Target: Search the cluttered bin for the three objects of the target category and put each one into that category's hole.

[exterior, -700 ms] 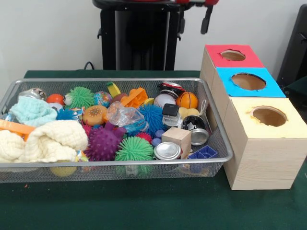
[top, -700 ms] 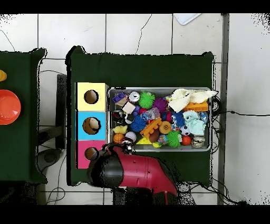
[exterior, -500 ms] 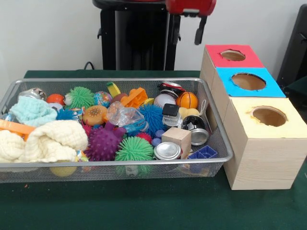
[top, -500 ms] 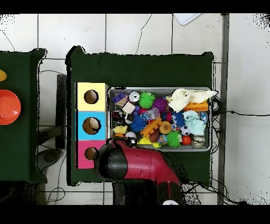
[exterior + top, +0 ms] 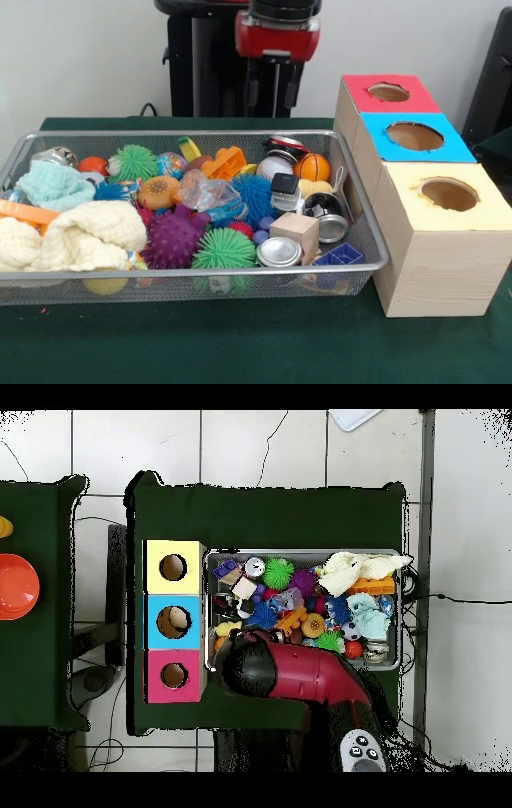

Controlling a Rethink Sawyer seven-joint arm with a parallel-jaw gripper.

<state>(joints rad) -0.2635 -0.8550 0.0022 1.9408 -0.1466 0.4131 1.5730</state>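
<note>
The wire mesh bin point(image 5: 240, 274) lies on the green table, full of mixed toys; it also shows in the overhead view point(image 5: 300, 552). No white ruffled fabric piece with coloured dots shows plainly; the clutter hides them. My gripper point(image 5: 270, 94) hangs open and empty above the bin's far rim, near a red-rimmed can point(image 5: 284, 146). In the overhead view the arm's red and black head point(image 5: 250, 669) covers the bin's corner nearest the boxes. Three wooden boxes with holes stand beside the bin: red point(image 5: 390, 92), blue point(image 5: 414, 136) and yellow point(image 5: 448, 194).
The bin holds cream cloths point(image 5: 84, 234), a mint cloth point(image 5: 52, 186), spiky balls in purple point(image 5: 172, 238), green point(image 5: 224, 250) and blue point(image 5: 254, 196), a wooden cube point(image 5: 294, 232), tins point(image 5: 278, 252) and a small basketball point(image 5: 311, 167). An orange bowl point(image 5: 15, 586) sits on a side table.
The arm has swung away from the red box towards the bin. The gripper now hangs lower, over the bin's far rim. The bin's contents have not moved.
</note>
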